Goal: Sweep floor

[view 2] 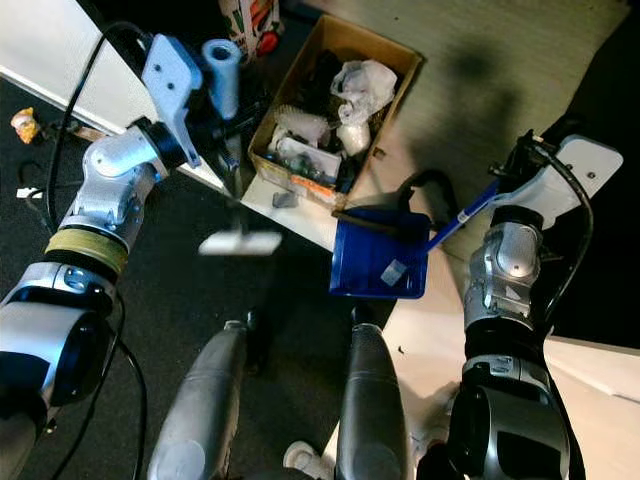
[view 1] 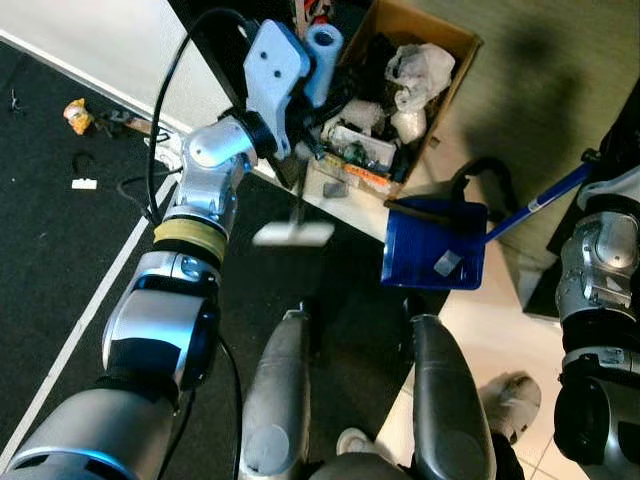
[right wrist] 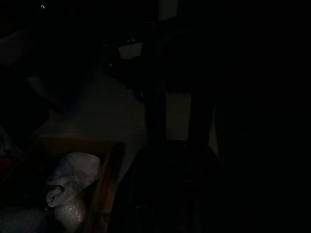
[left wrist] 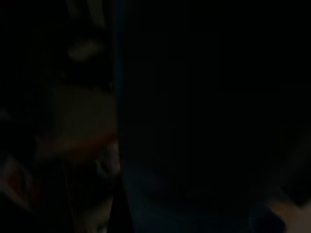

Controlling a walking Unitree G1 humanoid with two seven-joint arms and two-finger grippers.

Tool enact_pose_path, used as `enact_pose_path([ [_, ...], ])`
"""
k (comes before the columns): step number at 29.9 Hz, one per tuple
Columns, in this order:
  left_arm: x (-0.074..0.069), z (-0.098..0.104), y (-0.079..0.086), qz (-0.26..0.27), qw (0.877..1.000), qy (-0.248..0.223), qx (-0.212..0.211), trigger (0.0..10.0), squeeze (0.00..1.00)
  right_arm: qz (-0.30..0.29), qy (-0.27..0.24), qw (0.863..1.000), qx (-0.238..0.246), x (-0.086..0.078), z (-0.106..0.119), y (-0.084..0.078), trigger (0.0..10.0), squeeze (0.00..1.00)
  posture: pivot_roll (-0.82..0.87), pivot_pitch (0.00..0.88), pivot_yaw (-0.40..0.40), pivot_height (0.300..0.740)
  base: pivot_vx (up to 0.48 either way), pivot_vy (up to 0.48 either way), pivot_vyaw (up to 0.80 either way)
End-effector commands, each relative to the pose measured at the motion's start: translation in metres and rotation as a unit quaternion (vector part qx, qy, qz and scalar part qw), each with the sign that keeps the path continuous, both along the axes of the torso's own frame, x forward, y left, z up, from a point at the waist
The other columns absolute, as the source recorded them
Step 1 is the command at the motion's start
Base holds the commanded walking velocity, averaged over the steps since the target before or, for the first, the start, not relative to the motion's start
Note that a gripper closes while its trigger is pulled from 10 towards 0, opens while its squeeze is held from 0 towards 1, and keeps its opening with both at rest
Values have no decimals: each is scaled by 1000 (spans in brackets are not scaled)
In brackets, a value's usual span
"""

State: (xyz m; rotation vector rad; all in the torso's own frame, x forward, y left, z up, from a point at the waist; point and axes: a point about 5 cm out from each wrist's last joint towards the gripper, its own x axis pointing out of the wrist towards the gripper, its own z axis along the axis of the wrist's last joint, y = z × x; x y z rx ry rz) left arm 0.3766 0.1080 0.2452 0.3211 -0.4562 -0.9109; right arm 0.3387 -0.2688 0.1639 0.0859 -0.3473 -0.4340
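My left gripper (view 1: 298,148) is raised in front of the cardboard box and shut on a thin broom handle (view 1: 298,195). The pale broom head (view 1: 293,234) hangs blurred over the dark mat. A blue dustpan (view 1: 435,245) rests on the light floor just right of it, with a small grey scrap (view 1: 447,263) inside. Its blue pole (view 1: 540,203) runs up to my right gripper (view 2: 518,160), which is shut on it. Both wrist views are very dark; the right wrist view makes out a white bag (right wrist: 68,179) in the box.
An open cardboard box (view 1: 452,75) full of clutter stands behind the dustpan. A yellow wrapper (view 1: 77,115), a white scrap (view 1: 84,183) and cables lie on the black mat. My legs (view 1: 278,400) are below.
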Motion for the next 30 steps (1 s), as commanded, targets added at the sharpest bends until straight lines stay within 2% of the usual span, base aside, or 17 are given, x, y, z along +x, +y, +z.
enact_pose_path([
  [1, -5, -10, -5, -7, 1000, -8, -4, 10000, 0, 14, 99, 994, 49, -7, -50, 9, 10000, 0, -41, 470, 83, 731, 0, 0, 0],
  [6, -9, -22, -10, -9, 999, -34, 38, 10000, 0, 17, 98, 994, 48, -8, -51, 11, 10000, 0, -49, 478, 82, 731, 0, 0, 0],
  [8, -10, -28, -11, -9, 996, -60, 68, 10000, 0, 18, 97, 994, 47, -10, -52, 11, 10000, 0, -60, 487, 80, 731, 0, 0, 0],
  [11, -10, -31, -12, -9, 995, -65, 72, 10000, 0, 18, 97, 994, 45, -12, -53, 10, 10000, 0, -70, 497, 79, 731, 0, 0, 0],
  [14, -13, -42, -13, 0, 992, -83, 97, 10000, 0, 18, 94, 995, 41, -16, -54, 10, 10000, 0, -96, 513, 73, 731, 0, 0, 0],
  [15, -15, -45, -14, 10, 988, -109, 111, 10000, 0, 17, 90, 995, 38, -20, -54, 11, 10000, 0, -108, 520, 71, 731, 0, 0, 0],
  [17, -15, -45, -14, 10, 988, -109, 111, 10000, 0, 17, 90, 995, 38, -20, -54, 11, 10000, 0, -108, 520, 71, 731, 0, 0, 0],
  [20, -17, -36, -15, 36, 978, -172, 109, 10000, 0, 17, 84, 996, 37, -24, -53, 11, 10000, 0, -114, 524, 71, 731, 0, 0, 0],
  [22, -17, -34, -15, 39, 976, -182, 109, 10000, 0, 18, 83, 996, 37, -24, -53, 11, 10000, 0, -114, 524, 71, 731, 0, 0, 0],
  [23, -19, -28, -18, 41, 971, -215, 100, 10000, 0, 18, 81, 996, 39, -25, -54, 11, 10000, 0, -115, 526, 74, 731, 0, 0, 0],
  [27, -20, -25, -20, 46, 964, -240, 99, 10000, 0, 18, 80, 996, 41, -26, -53, 11, 10000, 0, -114, 524, 73, 731, 0, 0, 0],
  [30, -17, -32, -19, 99, 954, -259, 113, 10000, 0, 28, 75, 996, 39, -28, -51, 13, 10000, 0, -129, 524, 58, 731, 0, 0, 0],
])
